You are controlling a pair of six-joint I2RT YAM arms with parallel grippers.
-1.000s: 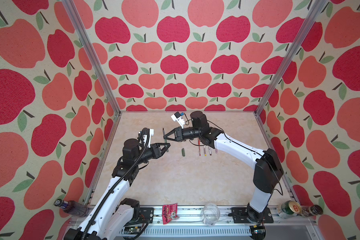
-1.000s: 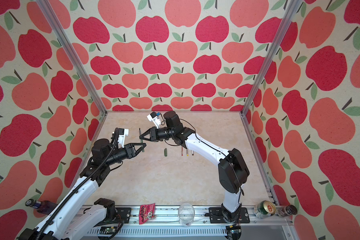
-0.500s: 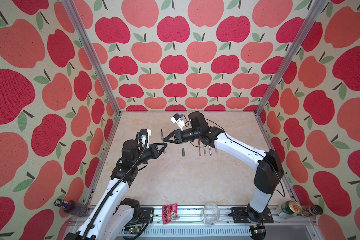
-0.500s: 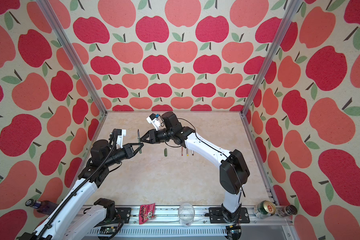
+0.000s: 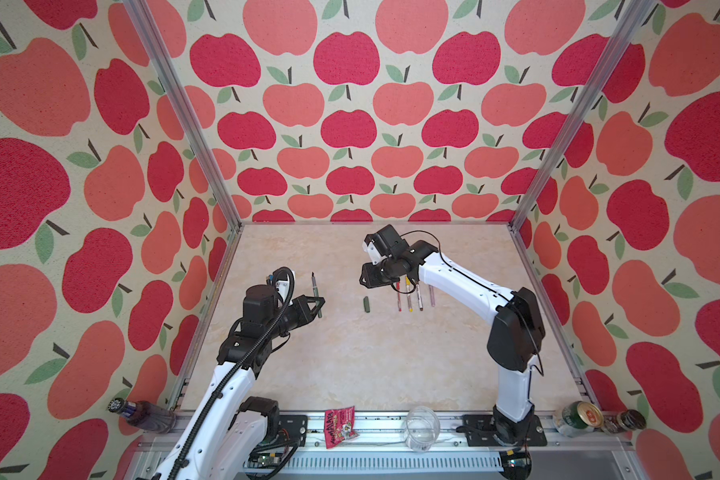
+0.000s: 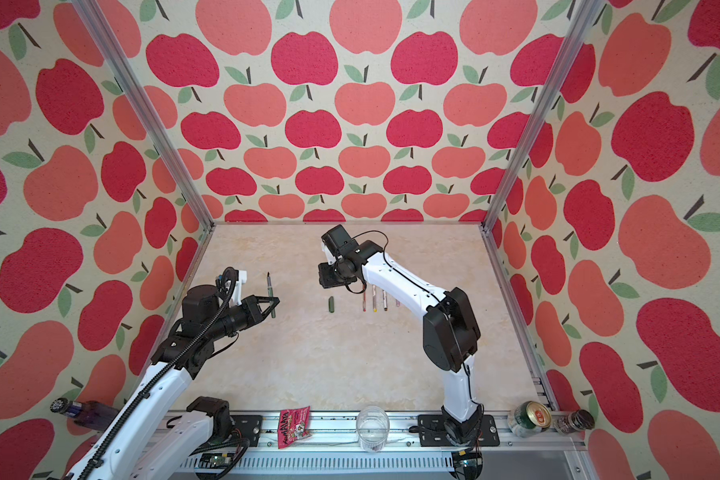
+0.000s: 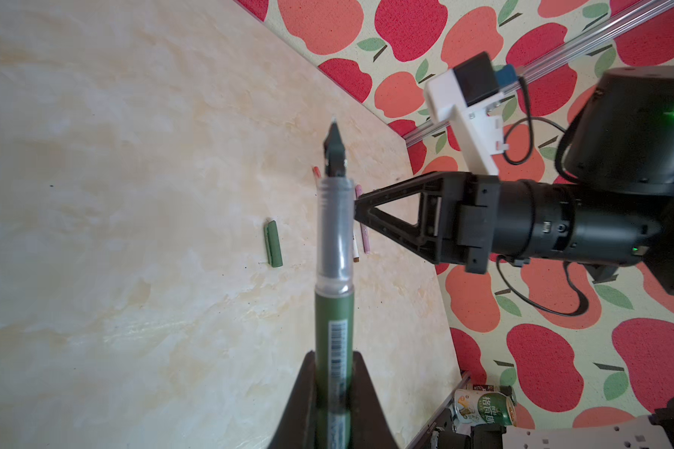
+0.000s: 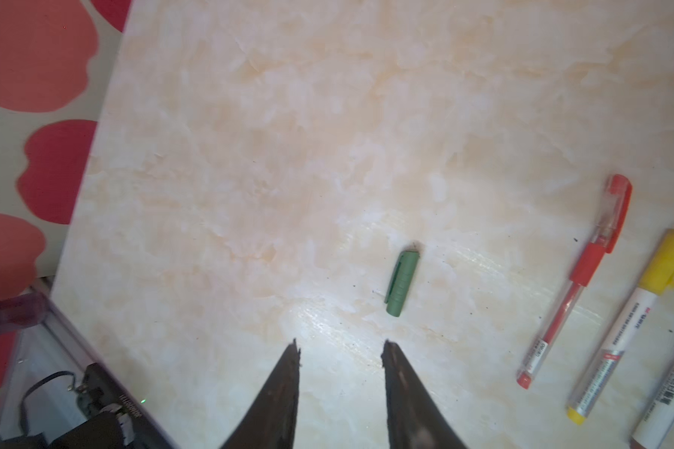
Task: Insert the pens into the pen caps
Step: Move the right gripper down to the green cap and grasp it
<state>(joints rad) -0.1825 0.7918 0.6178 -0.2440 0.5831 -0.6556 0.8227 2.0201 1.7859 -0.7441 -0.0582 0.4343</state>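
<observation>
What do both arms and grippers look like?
Both arms have white links and black joints. A ribbed black hose runs along the left arm; a thin black cable loops along the right arm. The left gripper and right gripper are black, with tapering triangular fingers.

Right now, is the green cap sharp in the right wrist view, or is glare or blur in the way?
Right wrist view: green cap is sharp, with a bright sheen on the table beside it, not over it. Left wrist view: green pen softens nearest the lens. Both top views: evenly lit.
</observation>
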